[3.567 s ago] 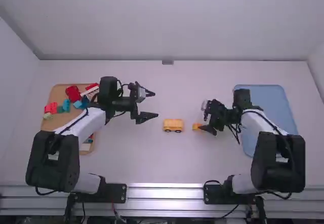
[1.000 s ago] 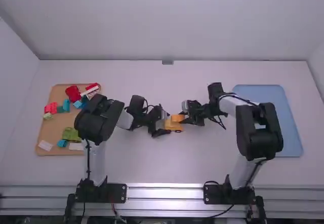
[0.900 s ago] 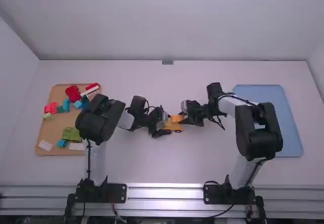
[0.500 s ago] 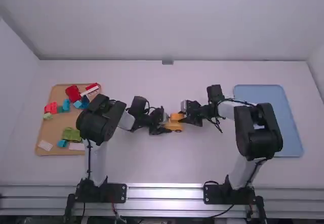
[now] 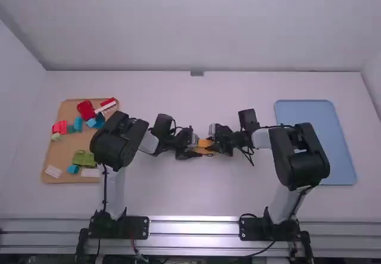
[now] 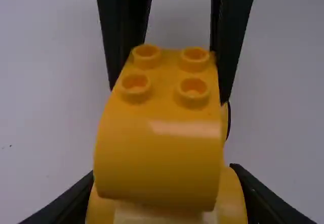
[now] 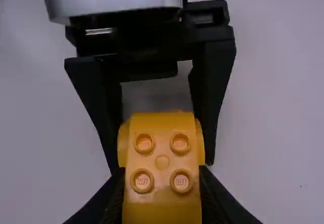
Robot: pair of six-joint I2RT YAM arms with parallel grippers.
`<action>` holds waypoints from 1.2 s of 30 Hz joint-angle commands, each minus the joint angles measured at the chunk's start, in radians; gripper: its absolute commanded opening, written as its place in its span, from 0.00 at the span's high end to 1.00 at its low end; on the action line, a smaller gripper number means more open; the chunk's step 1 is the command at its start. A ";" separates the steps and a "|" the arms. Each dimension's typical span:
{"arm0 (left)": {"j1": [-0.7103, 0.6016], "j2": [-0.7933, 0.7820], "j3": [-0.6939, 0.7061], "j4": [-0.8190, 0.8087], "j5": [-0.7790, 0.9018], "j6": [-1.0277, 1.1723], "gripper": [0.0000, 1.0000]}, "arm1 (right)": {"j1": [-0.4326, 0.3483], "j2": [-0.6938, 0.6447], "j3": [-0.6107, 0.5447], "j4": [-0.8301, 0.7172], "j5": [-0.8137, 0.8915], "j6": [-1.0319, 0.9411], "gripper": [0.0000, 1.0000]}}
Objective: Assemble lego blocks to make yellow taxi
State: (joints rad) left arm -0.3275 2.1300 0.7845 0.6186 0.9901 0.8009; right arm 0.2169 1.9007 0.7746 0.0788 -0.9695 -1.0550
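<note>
Near the middle of the table, the left gripper (image 5: 191,151) is shut on the yellow wheeled base (image 5: 205,151). Just over it the right gripper (image 5: 212,145) holds the curved yellow block (image 5: 204,143). In the left wrist view, the left gripper (image 6: 164,196) has a finger on each side of the base (image 6: 230,196), and the curved block (image 6: 159,158) covers much of it. The right wrist view has the right gripper (image 7: 162,191) shut on the studded curved block (image 7: 162,162), over the base (image 7: 122,145). Whether the two pieces are joined I cannot tell.
A tan tray (image 5: 58,160) with several loose red, blue, green and white blocks lies at the left. At the right is a blue tray (image 5: 315,139). The two grippers face each other closely, leaving little space between them.
Over the last half second the right gripper has shifted slightly left and toward the arm bases with the curved block. Earlier, both arms came together at the base. The left gripper now stays still.
</note>
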 commanded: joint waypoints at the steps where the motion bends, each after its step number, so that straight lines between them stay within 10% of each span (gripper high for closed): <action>1: -0.013 0.011 -0.009 0.000 0.022 0.000 0.55 | -0.002 -0.010 -0.026 -0.008 0.048 0.012 0.82; 36: -0.013 0.011 -0.014 0.006 0.045 0.000 0.66 | 0.157 -0.010 0.063 -0.188 0.364 -0.034 0.90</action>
State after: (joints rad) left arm -0.3176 2.1296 0.7822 0.6201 0.9928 0.7933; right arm 0.3279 1.8404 0.8539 -0.0971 -0.6918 -1.0737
